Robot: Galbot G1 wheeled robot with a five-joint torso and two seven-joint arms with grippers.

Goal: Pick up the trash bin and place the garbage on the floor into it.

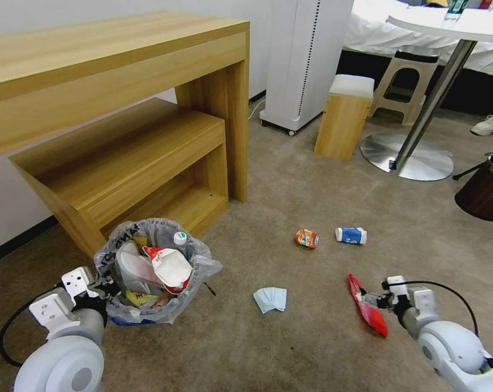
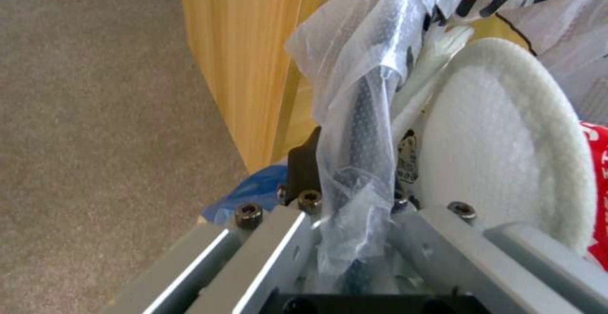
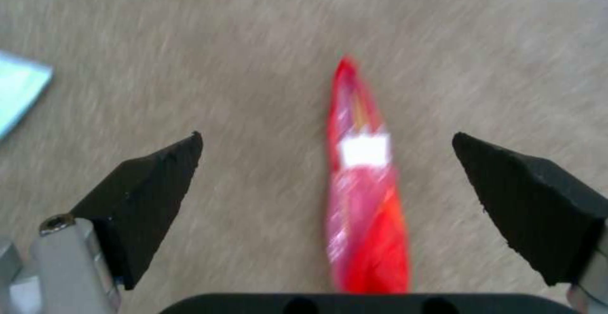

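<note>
Head view: trash bin (image 1: 153, 272) holds slipper (image 1: 134, 269), wrappers.

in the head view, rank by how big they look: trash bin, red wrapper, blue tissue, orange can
1. trash bin, held at its rim by the left gripper
2. red wrapper, below the open right gripper
3. blue tissue
4. orange can, though it lies farther from the camera, so its true size is unsure.

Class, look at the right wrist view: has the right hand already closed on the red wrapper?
No: the right hand is open, its two black fingers apart on either side of the red wrapper on the floor.
</note>
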